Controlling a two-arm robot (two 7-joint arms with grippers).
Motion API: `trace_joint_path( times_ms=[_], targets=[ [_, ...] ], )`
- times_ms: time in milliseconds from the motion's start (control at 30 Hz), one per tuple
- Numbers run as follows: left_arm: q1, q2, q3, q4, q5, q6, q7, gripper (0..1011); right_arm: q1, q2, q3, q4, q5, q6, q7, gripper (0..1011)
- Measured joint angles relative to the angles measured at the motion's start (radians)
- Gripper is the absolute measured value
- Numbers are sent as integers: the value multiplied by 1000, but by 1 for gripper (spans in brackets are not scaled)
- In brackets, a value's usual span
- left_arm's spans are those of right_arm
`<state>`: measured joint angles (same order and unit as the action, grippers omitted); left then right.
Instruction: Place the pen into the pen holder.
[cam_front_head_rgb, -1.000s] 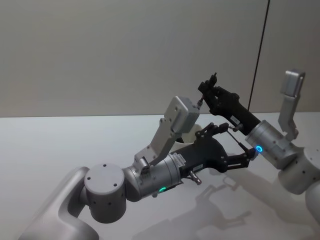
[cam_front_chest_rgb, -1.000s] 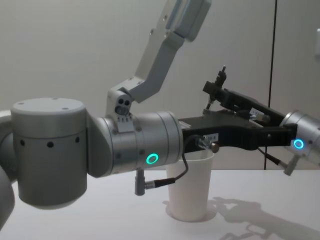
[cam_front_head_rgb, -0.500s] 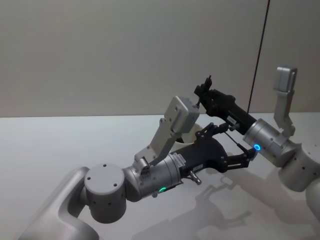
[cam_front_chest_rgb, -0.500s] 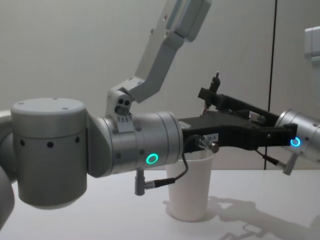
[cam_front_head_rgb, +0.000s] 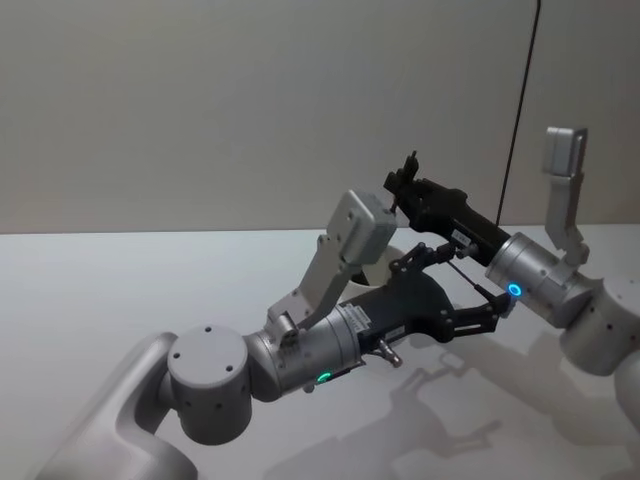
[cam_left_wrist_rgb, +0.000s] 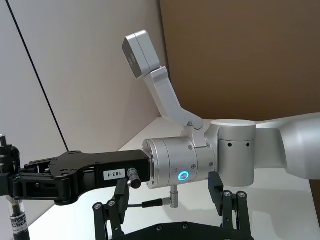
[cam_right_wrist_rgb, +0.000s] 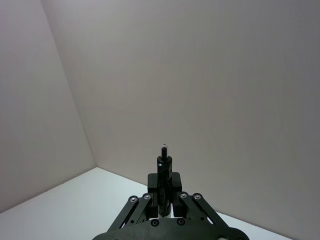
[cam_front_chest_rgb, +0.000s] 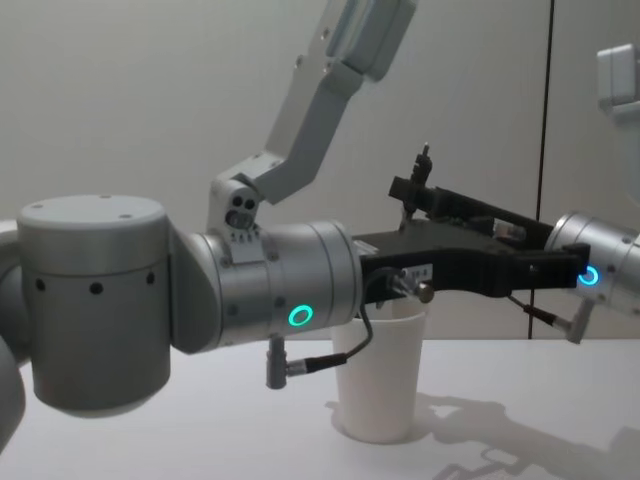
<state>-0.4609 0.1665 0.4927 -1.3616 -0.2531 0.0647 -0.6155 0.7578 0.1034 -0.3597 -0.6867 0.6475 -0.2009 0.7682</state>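
At frame centre the left gripper (cam_front_chest_rgb: 540, 272) reaches across the white pen holder (cam_front_chest_rgb: 378, 375) on the grey surface (cam_front_head_rgb: 120, 290); its fingers are wide open. The right gripper (cam_front_chest_rgb: 412, 190), fingers clamped on the upright pen (cam_right_wrist_rgb: 164, 172), has shifted left since 1.0 s ago.

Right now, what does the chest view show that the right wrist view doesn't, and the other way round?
Chest view alone: the pen holder, a white paper cup standing on the table, with the left arm reaching across in front of it at rim height. Right wrist view alone: a straight look along the right gripper, its fingers shut on the pen. Both: that gripper gripping the upright pen; the chest view puts it above the cup.
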Motion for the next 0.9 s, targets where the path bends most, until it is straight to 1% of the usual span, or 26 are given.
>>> trace_joint_path(
  times_ms=[100,133,167,233,300,400,433,467,500,533,567,600,667,700,733,767,800,900],
  targets=[
    [0,0,0,0,0,0,0,1003,0,1,-1,-7,-6,8,0,152],
    [0,0,0,0,0,0,0,1003,0,1,-1,-8,-8,9,0,198],
    [0,0,0,0,0,0,0,1003,0,1,-1,-9,-9,10,0,206],
    [0,0,0,0,0,0,0,1003,-1,2,-2,-13,-13,14,1,284],
    [0,0,0,0,0,0,0,1003,-1,2,-2,-16,-15,15,1,322],
    [0,0,0,0,0,0,0,1003,-2,3,-3,-20,-19,19,2,441],
    [0,0,0,0,0,0,0,1003,-2,3,-3,-21,-19,20,2,441],
    [0,0,0,0,0,0,0,1003,-2,3,-3,-22,-20,21,2,477],
    [0,0,0,0,0,0,0,1003,-2,3,-3,-23,-21,22,2,535],
    [0,0,1,0,0,1,0,1003,-2,3,-3,-23,-21,22,2,535],
    [0,0,1,0,0,1,0,1003,-3,4,-4,-24,-22,23,2,583],
    [0,0,1,0,0,1,0,1003,-3,4,-4,-25,-23,23,2,603],
    [0,0,1,0,0,1,0,1003,-3,4,-4,-26,-24,24,3,679],
    [0,0,1,0,0,1,0,1003,-3,4,-4,-27,-25,25,3,733],
    [0,0,1,0,0,1,0,1003,-3,4,-4,-27,-25,25,3,733],
    [0,0,1,0,0,1,0,1004,-3,4,-5,-28,-25,26,3,781],
    [0,0,1,0,0,1,0,1004,-3,4,-5,-28,-25,26,3,798],
    [0,0,1,0,0,1,0,1004,-3,4,-5,-29,-27,27,4,890]
  ],
)
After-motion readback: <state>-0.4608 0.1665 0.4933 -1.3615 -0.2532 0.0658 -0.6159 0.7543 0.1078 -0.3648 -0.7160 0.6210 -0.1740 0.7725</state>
